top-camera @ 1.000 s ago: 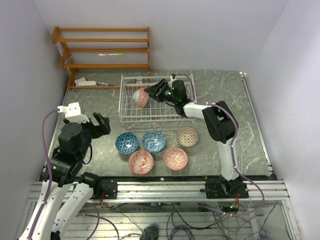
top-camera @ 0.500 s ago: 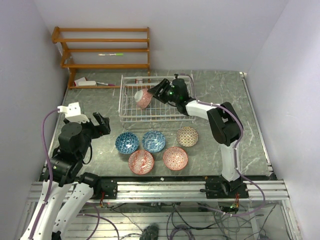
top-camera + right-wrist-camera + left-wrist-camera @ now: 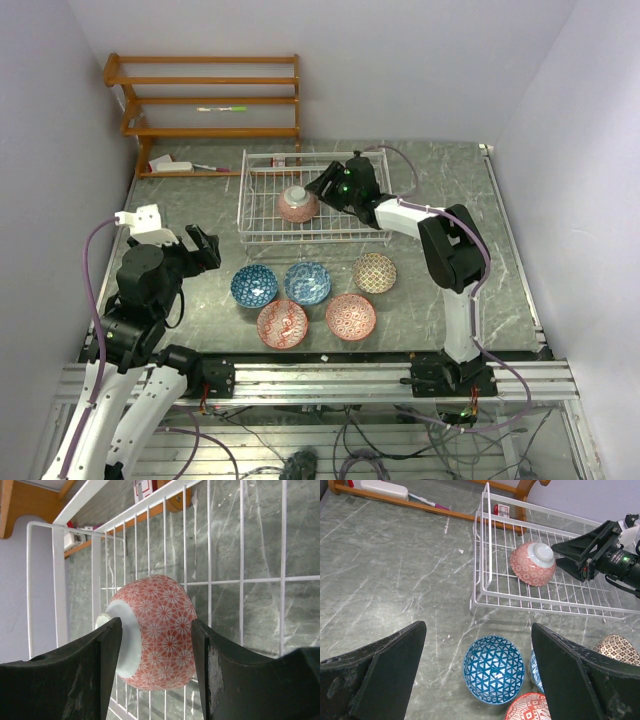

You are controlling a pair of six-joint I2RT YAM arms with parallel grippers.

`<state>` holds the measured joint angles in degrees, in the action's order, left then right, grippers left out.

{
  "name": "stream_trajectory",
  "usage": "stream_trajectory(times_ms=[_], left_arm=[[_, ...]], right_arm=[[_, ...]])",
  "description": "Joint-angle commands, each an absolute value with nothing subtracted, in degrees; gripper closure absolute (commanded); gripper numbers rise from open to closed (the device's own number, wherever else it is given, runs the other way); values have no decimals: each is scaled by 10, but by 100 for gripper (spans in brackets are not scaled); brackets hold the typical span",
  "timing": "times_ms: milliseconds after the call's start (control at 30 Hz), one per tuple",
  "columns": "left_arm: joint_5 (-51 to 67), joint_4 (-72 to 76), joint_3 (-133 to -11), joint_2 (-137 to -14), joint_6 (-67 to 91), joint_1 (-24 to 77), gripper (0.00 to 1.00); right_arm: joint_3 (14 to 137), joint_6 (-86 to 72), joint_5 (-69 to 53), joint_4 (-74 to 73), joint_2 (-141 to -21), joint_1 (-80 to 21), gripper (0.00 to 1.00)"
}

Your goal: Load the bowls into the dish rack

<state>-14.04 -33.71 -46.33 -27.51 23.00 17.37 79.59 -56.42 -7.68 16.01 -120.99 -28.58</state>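
Well, you cannot see the inside of the bowl (image 3: 532, 564) that lies in the dish rack (image 3: 580, 587). It is upside down on the wire floor, toward the left end, with the pale foot ring up, so only its red flower pattern shows. In the left wrist view one blue bowl (image 3: 493, 669) on the table (image 3: 395, 570) is fully visible. The second blue bowl (image 3: 535, 672) is mostly behind a black finger, the tan bowl (image 3: 619, 647) is cut by the right edge, and a red bowl (image 3: 525, 709) is cut by the bottom edge. The other red bowl (image 3: 350, 316) you see only from above. The things on the wooden shelf (image 3: 210, 80) include a white case and a pen or marker.

The right claw (image 3: 556, 555) is open, with its tips just beside the upturned bowl on the right. It grips nothing, and whether a tip touches the bowl you cannot tell. The left claw (image 3: 203, 246) is wide open over the table and holds nothing.
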Motion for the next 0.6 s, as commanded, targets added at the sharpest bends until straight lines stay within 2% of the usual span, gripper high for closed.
stream_trajectory(times_ms=[0, 167, 367, 567], left_arm=[[-127, -321, -460, -275, 231, 166, 3], [-121, -318, -461, -279, 230, 164, 2], [-113, -315, -460, -284, 229, 157, 2], [-110, -316, -460, -288, 228, 154, 2]], right_arm=[[805, -531, -49, 138, -1181, -285, 43], [817, -469, -8, 79, -1140, -285, 42], [885, -356, 56, -50, -1120, -317, 32], [928, -255, 116, -153, -1116, -362, 31]])
